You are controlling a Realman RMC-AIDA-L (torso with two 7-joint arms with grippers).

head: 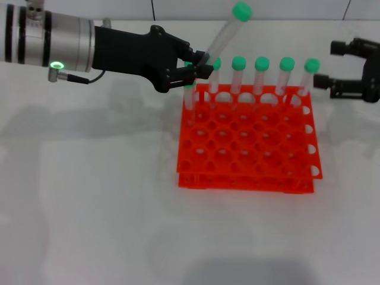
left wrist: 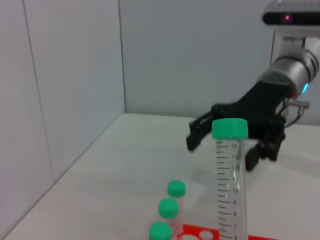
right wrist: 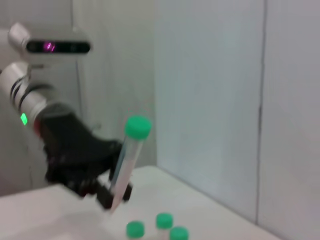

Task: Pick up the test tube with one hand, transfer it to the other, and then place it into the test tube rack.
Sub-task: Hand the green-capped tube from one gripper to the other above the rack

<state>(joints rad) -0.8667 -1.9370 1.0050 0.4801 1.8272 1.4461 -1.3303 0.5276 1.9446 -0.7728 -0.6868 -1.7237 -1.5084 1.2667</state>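
Your left gripper (head: 199, 71) reached in from the left, fingers clamped on the tilted test tube (head: 225, 34) above the rack (head: 249, 142)'s far-left corner; your right gripper (head: 332, 68) waited open, far right.

test tube (head: 222, 37): clear body with fine black graduation marks, bright green cap
test tube rack (head: 246, 139): bright red, grid of round holes
other tubes (head: 261, 76): clear, green caps
left hand (head: 199, 69): black; its arm silver-white with black bands and a glowing green ring
right hand (head: 331, 66): black
tabletop (head: 89, 208): plain white
walls (left wrist: 70, 75): pale grey-white panels with thin dark seams
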